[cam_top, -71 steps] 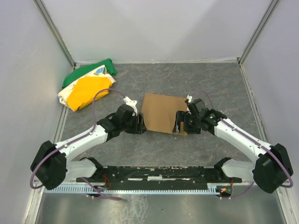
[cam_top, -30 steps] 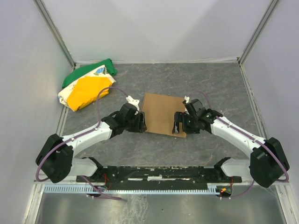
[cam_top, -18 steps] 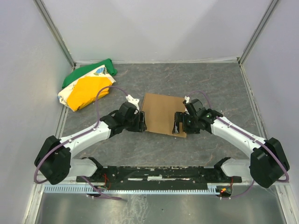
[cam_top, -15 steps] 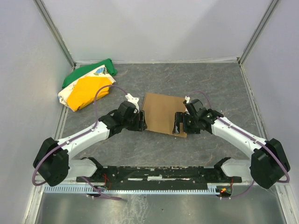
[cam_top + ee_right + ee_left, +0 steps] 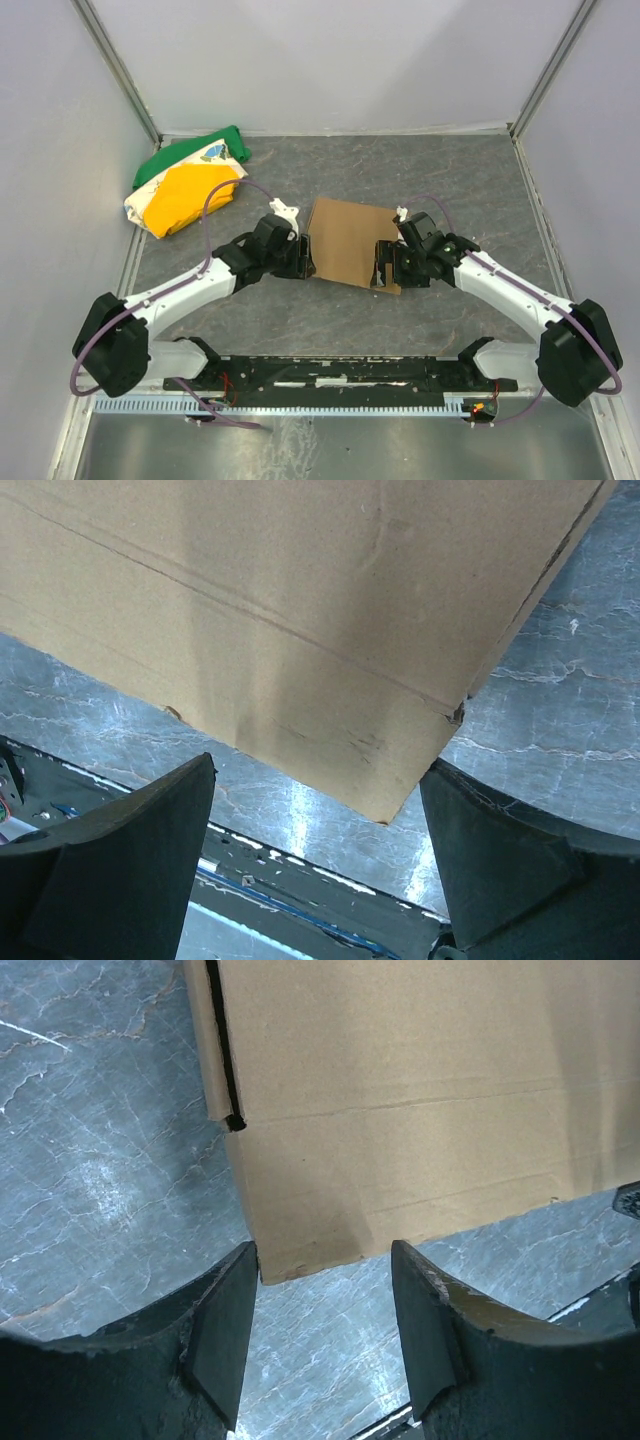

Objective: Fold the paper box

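Note:
The paper box [image 5: 348, 241] is a flat brown cardboard piece lying on the grey table between my two grippers. My left gripper [image 5: 304, 262] is open at the box's left near corner. In the left wrist view the box [image 5: 400, 1090] fills the top, with a slot along its left side, and its near corner sits just beyond the open gripper [image 5: 322, 1305]. My right gripper [image 5: 383, 268] is open at the box's right near corner. In the right wrist view the box's [image 5: 300, 610] corner hangs between the wide-open fingers [image 5: 130, 860].
A green, yellow and white cloth bundle [image 5: 188, 184] lies at the back left. White walls enclose the table on three sides. A black rail [image 5: 350, 372] runs along the near edge between the arm bases.
My left gripper has moved a little up and right to the box's left corner. The right gripper has stayed in place. Both stay open and the box lies nearly as before.

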Tool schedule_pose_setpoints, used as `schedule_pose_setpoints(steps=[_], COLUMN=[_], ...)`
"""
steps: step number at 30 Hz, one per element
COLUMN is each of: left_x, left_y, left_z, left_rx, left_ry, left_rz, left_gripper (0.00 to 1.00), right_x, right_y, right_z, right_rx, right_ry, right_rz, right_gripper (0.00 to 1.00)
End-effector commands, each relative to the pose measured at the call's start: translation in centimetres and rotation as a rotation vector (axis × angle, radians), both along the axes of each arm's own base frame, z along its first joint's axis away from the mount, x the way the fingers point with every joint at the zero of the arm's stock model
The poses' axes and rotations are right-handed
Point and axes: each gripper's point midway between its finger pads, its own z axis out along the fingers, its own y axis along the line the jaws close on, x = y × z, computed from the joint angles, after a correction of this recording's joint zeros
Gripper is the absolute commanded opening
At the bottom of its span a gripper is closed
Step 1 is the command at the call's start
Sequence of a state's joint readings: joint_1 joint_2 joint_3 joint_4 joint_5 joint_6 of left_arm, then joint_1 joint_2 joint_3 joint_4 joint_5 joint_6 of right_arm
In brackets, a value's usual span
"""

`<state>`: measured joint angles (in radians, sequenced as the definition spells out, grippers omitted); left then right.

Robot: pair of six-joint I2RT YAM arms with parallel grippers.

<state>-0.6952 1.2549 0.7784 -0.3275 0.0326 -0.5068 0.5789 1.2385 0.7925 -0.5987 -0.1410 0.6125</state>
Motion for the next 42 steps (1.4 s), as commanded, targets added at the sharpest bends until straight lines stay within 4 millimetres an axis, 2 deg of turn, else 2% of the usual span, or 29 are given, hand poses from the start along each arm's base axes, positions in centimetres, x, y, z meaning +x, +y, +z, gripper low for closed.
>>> schedule_pose_setpoints(steps=[1,6,14,18,25,28,32,39,41,42], left_x=[0.5,0.4,1.0,1.4,1.6,1.8,1.9,2.1,2.2,2.2], left_y=[-0.3,-1.1,-1.7,-1.9,-2.0,-1.9,-1.6,-1.5,-1.4,-1.4], left_z=[-1.2,-2.5,-1.6,-1.9,-3.8,-4.4,-5.3,-6.6,-6.7,-6.8], left_rx=[0.022,-0.008,-0.051,-0.06,-0.104,-0.107,-0.085,-0.058,-0.051,-0.049], left_ry=[-0.011,0.003,-0.033,-0.05,-0.064,-0.071,-0.066,-0.05,-0.05,-0.05], left_rz=[-0.022,-0.038,-0.035,-0.028,0.012,0.025,0.036,0.041,0.045,0.044], left_gripper=[0.62,0.62,0.61,0.61,0.59,0.59,0.59,0.59,0.59,0.59], right_x=[1.2,1.3,1.5,1.8,2.9,3.3,3.5,3.7,4.0,4.2], right_y=[1.3,1.3,1.2,1.0,0.7,-0.2,-1.5,-3.7,-3.7,-3.4], right_z=[0.9,0.2,-0.2,-0.8,-1.9,-2.1,-1.1,2.2,3.2,3.8], right_rx=[0.045,0.038,0.024,0.008,-0.013,-0.06,-0.121,-0.197,-0.193,-0.177], right_ry=[-0.05,-0.039,-0.04,-0.045,-0.113,-0.145,-0.171,-0.237,-0.264,-0.282], right_rz=[0.016,0.016,0.018,0.014,0.02,0.012,0.001,-0.037,-0.039,-0.039], right_gripper=[0.91,0.91,0.91,0.92,0.94,0.95,0.95,0.92,0.83,0.73])
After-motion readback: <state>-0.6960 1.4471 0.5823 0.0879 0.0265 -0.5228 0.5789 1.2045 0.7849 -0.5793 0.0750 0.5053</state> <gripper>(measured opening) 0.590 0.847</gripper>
